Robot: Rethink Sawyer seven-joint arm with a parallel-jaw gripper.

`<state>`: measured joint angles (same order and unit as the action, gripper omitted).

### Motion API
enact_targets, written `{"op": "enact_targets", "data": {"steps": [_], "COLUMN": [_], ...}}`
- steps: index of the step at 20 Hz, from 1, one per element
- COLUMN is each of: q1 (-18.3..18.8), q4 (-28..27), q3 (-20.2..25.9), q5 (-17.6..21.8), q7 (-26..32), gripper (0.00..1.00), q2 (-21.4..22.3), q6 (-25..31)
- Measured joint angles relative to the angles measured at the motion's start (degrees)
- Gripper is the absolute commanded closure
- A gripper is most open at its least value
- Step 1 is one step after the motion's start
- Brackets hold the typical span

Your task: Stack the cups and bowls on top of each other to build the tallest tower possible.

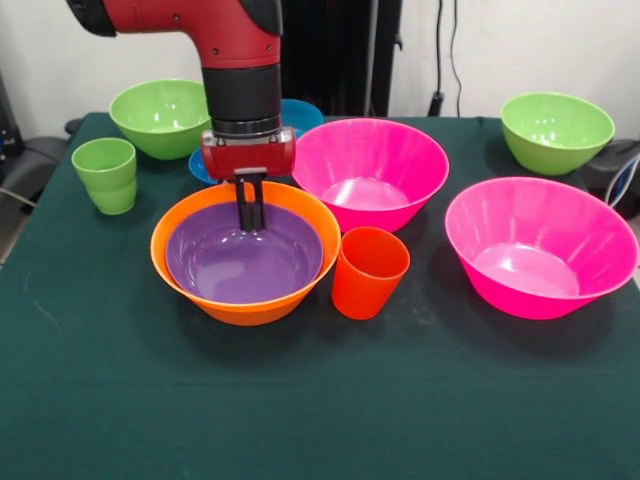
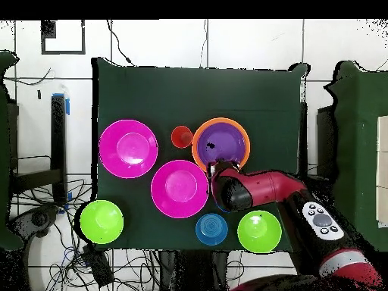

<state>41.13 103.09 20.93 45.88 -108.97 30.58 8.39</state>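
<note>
No readable writing appears. The gripper hangs inside the purple bowl, fingers drawn close together and grasping nothing visible. The purple bowl sits nested in the orange bowl. The orange-red cup stands just right of it; the green cup stands far left.

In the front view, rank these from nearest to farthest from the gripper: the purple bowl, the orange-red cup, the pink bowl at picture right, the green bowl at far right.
Nearest first from the gripper:
1. purple bowl, right under the tips, nested in the orange bowl.
2. orange-red cup, beside the orange bowl, picture right.
3. pink bowl, further right.
4. green bowl, far right corner.
</note>
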Motion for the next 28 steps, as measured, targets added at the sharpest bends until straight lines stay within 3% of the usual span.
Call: {"op": "enact_targets", "data": {"steps": [13, 17, 28], "q1": [-4.6, -4.9, -4.6], "q4": [-3.1, -3.3, -3.3], "q3": [-7.1, -8.4, -9.0], "q5": [0.7, 0.7, 0.7], "q7": [0.0, 0.0, 0.0], "gripper": [1.0, 1.0, 1.0], "q2": [-5.6, -6.4, -7.0], "q6": [-9.4, -13.4, -16.4]}}
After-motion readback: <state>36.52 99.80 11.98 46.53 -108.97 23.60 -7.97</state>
